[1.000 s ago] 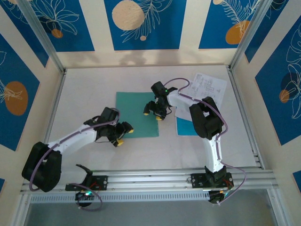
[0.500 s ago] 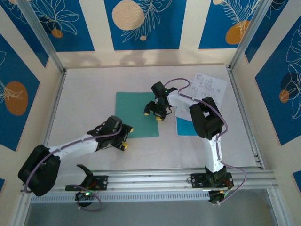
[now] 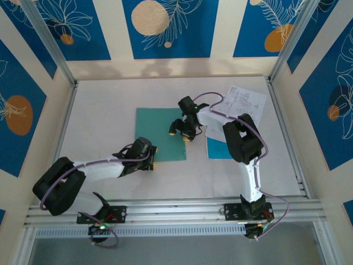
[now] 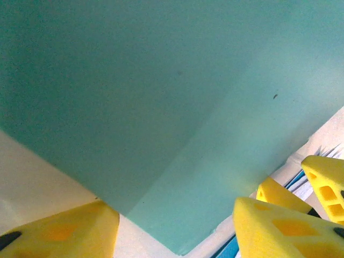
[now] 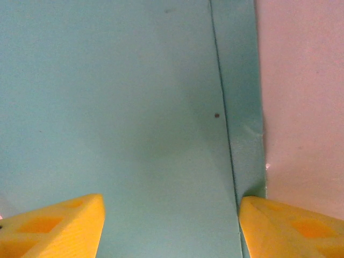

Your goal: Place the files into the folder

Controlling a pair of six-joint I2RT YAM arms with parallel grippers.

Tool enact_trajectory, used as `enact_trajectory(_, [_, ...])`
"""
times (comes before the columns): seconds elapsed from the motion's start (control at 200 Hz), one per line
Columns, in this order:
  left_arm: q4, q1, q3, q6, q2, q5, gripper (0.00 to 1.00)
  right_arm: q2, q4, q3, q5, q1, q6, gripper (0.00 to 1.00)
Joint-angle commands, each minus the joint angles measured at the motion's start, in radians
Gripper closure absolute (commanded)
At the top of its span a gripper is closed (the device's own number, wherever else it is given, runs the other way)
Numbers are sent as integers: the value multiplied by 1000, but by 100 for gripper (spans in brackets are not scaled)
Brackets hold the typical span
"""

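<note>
The teal folder [image 3: 157,132] lies shut and flat in the middle of the table. My left gripper [image 3: 150,157] is low at its near edge. In the left wrist view a folder corner [image 4: 180,248] lies between the yellow fingers [image 4: 59,231] of my left gripper [image 4: 172,236], which is open. My right gripper [image 3: 180,134] hovers open over the folder's right side. Its right finger [image 5: 290,226] is at the edge where the lower leaf [image 5: 244,107] peeks out. Of the files, a printed white sheet [image 3: 245,102] lies at the back right. A cyan sheet [image 3: 218,149] is partly under my right arm.
Aluminium rails [image 3: 182,210] run along the near edge between the two arm bases. Patterned walls close off the back and both sides. Bare white table [image 3: 99,116] stretches left of the folder.
My left gripper has slid right and dropped toward the folder's near edge, its arm stretching out lower, and its jaws have narrowed somewhat. The right arm has not moved.
</note>
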Motion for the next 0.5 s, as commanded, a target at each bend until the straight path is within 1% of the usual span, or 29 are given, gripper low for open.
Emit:
enact_trajectory(0.0, [43, -16, 4, -28, 22, -64, 47, 16, -89, -52, 0, -3, 1, 31])
enact_trajectory(0.125, [73, -25, 4, -25, 32, -71, 49, 16, -87, -56, -8, -7, -1, 30])
enact_trajectory(0.325, [66, -33, 6, 2, -5, -97, 50, 19, -64, -61, -42, -25, -9, 29])
enact_trajectory(0.495, [95, -34, 1, 17, -21, -99, 56, 25, -35, -65, -89, -37, -21, 29])
